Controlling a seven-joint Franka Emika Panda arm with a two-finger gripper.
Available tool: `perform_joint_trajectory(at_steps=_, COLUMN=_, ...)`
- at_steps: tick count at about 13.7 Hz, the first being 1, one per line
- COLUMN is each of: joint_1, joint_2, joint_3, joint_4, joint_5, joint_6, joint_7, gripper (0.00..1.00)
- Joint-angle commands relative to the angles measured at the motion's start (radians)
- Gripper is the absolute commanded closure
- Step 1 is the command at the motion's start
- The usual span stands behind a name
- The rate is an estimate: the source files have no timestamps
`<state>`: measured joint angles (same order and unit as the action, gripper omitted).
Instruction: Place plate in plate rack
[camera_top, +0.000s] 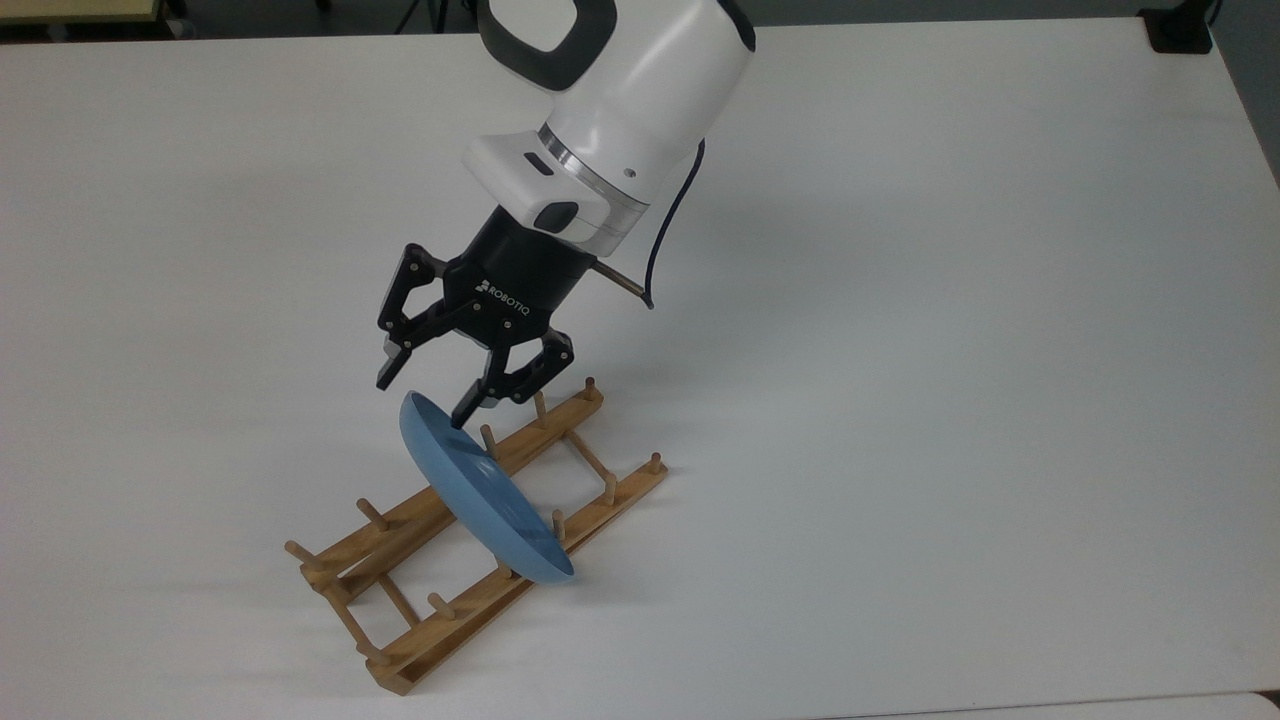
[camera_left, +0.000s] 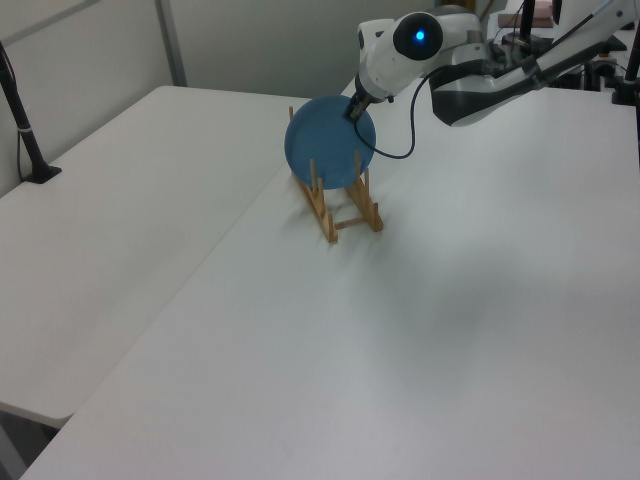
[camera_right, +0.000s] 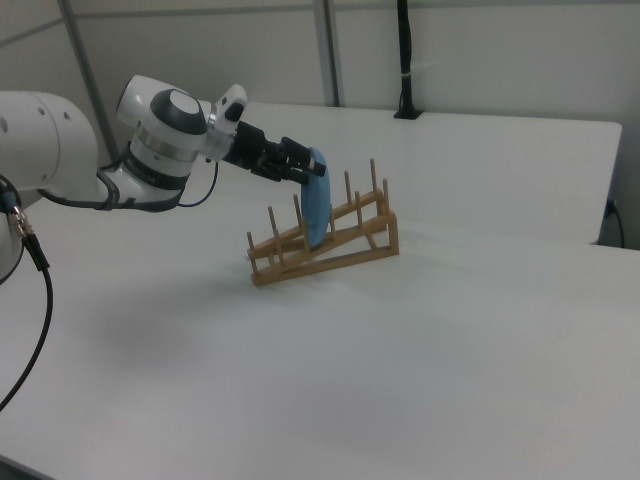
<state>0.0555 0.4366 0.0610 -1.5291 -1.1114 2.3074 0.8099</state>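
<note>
The blue plate (camera_top: 485, 492) stands on edge in the wooden plate rack (camera_top: 400, 540), tilted, between pegs near the rack's middle. It also shows upright in the left view (camera_left: 328, 142) and edge-on in the right view (camera_right: 317, 206). My gripper (camera_top: 425, 400) hangs just above the plate's top rim, open, with one finger on each side of the rim and a gap to it. The rack (camera_left: 345, 205) sits on the white table, and in the right view the rack (camera_right: 330, 235) slopes upward to the right view's right.
The white table (camera_top: 950, 350) spreads wide around the rack. A black post (camera_left: 25, 130) stands at the left view's left edge. A dark cable (camera_top: 665, 230) loops off the wrist. A black clamp base (camera_top: 1180, 30) sits at the top view's far right corner.
</note>
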Motion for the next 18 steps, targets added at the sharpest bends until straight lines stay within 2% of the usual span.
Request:
perform_joint_trajectory(at_steps=1, joint_1=0.029, joint_2=-0.032, joint_3=-0.003, joint_4=-0.003, joint_5=0.028, joint_6=0.004, joint_7=0.019, gripper=0.2)
perform_joint_trajectory(at_steps=2, joint_1=0.038, joint_2=-0.041, joint_3=-0.003, joint_4=0.003, joint_5=0.116, joint_6=0.004, joint_7=0.017, gripper=0.17)
perform_joint_trajectory(at_steps=6, joint_1=0.044, joint_2=-0.09, joint_3=-0.001, joint_4=0.02, joint_5=0.362, joint_6=-0.038, joint_7=0.006, gripper=0.05)
perform_joint_trajectory(at_steps=7, joint_1=0.044, joint_2=-0.105, joint_3=-0.001, joint_4=0.021, joint_5=0.462, joint_6=-0.084, joint_7=-0.039, gripper=0.0)
perform_joint_trajectory(at_steps=8, joint_1=0.044, joint_2=-0.127, joint_3=-0.001, joint_4=0.021, joint_5=0.554, joint_6=-0.129, joint_7=-0.102, gripper=0.0)
perform_joint_trajectory(at_steps=9, joint_1=0.044, joint_2=-0.151, joint_3=-0.003, joint_4=0.023, joint_5=0.702, joint_6=-0.197, joint_7=-0.204, gripper=0.0)
perform_joint_trajectory(at_steps=10, joint_1=0.04, joint_2=-0.186, joint_3=-0.004, joint_4=0.021, joint_5=0.811, joint_6=-0.262, joint_7=-0.281, gripper=0.0)
perform_joint_trajectory(at_steps=14, joint_1=0.021, joint_2=-0.255, joint_3=-0.009, joint_4=0.009, joint_5=0.964, joint_6=-0.495, joint_7=-0.516, gripper=0.0)
perform_joint_trajectory(at_steps=16, joint_1=-0.02, joint_2=-0.321, joint_3=-0.01, joint_4=-0.025, joint_5=1.047, joint_6=-0.587, joint_7=-0.701, gripper=0.0)
perform_joint_trajectory(at_steps=17, joint_1=-0.025, joint_2=-0.361, joint_3=-0.01, joint_4=-0.061, joint_5=1.048, joint_6=-0.611, joint_7=-0.775, gripper=0.0)
perform_joint_trajectory(at_steps=18, joint_1=-0.025, joint_2=-0.399, joint_3=-0.01, joint_4=-0.101, joint_5=1.048, joint_6=-0.621, joint_7=-0.778, gripper=0.0)
